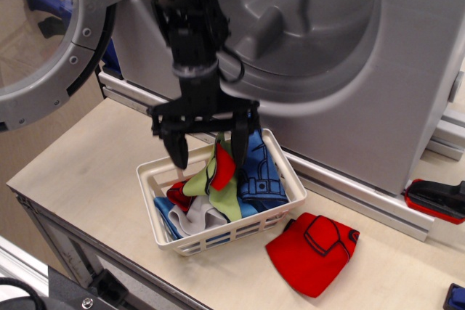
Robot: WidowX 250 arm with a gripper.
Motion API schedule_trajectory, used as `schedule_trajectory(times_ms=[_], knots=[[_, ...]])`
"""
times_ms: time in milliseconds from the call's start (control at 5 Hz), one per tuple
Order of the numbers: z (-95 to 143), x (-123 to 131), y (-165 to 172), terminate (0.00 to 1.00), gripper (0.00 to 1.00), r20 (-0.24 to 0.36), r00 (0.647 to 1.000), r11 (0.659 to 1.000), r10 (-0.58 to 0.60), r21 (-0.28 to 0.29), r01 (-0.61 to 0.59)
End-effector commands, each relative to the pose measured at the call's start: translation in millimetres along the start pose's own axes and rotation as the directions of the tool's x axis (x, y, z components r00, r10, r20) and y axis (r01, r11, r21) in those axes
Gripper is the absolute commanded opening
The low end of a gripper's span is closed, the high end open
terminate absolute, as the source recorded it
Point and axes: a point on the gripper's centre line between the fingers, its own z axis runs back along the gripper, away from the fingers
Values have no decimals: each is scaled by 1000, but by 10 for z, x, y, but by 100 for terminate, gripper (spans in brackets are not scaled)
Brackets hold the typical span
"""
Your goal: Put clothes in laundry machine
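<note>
My black gripper [208,152] hangs open just above the white slotted basket [270,212], fingers either side of an upright lime green and red garment [218,168]. A blue garment with dark stitching [259,168] leans at the basket's back right. A light blue garment [164,212] and a grey one [195,217] lie low in the basket. Another red garment [314,250] lies flat on the table to the basket's right. The silver-grey laundry machine [378,85] stands behind with its drum [305,19] open and the porthole door [43,41] swung left.
The basket sits on a light wooden table [87,172] whose front edge runs near the bottom left. A red and black object [436,200] lies at the right edge by the machine's base rail. A dark blue thing [455,297] shows at the bottom right corner.
</note>
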Motion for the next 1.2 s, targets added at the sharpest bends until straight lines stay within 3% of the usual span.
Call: schedule_trajectory(times_ms=[0, 200, 400, 600, 800, 1000], knots=[[-222, 169, 7, 0, 100, 82, 994, 997, 74, -24, -72], [-316, 237, 27, 0, 100, 79, 994, 997, 80, -23, -78], [-247, 249, 32, 0, 0, 66, 997, 999, 48, -12, -48], [-23, 283, 47, 0, 0, 73, 997, 999, 31, -18, -30], [324, 331, 27, 0, 0, 36, 999, 1000, -6, 9, 5], [602, 312, -15, 0, 0, 73, 997, 999, -36, -29, 39]])
